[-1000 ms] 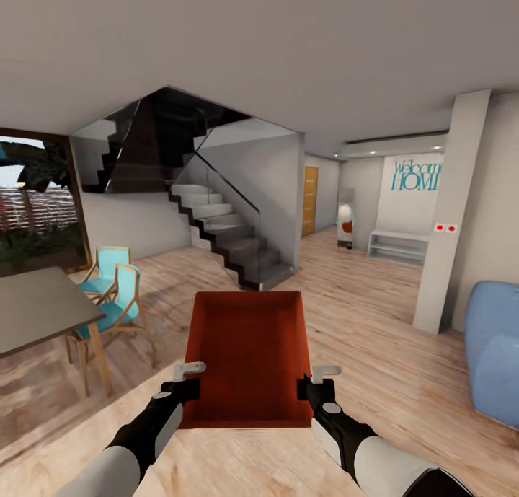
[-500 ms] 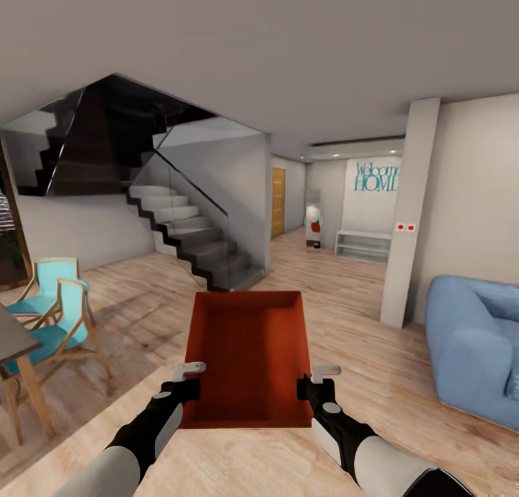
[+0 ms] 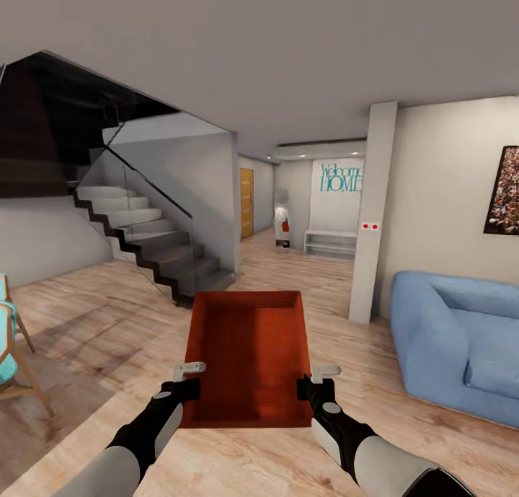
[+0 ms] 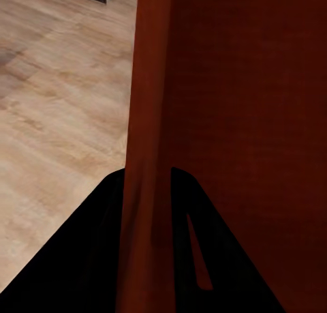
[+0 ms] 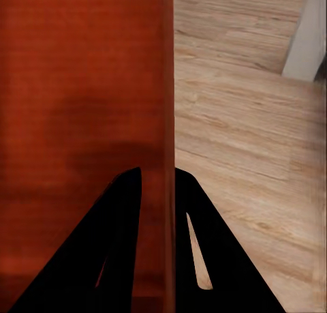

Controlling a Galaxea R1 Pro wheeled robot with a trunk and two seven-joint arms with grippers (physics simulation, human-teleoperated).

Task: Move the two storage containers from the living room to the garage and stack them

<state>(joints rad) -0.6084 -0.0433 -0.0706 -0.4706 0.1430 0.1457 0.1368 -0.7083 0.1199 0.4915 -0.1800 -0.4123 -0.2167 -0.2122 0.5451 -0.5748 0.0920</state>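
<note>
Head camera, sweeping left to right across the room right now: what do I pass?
Turquoise chair → staircase → storage container held between the left gripper and right gripper → white pillar → blue sofa → framed picture.

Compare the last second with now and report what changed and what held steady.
The camera has turned rightward: staircase, doorway and teal wall lettering slid left in the head view, the grey table left the picture, and more of the blue sofa plus a framed picture came in. No object itself moved. The orange-red open-top storage container stays level, with the left gripper and right gripper still clamped on its side walls.
</note>
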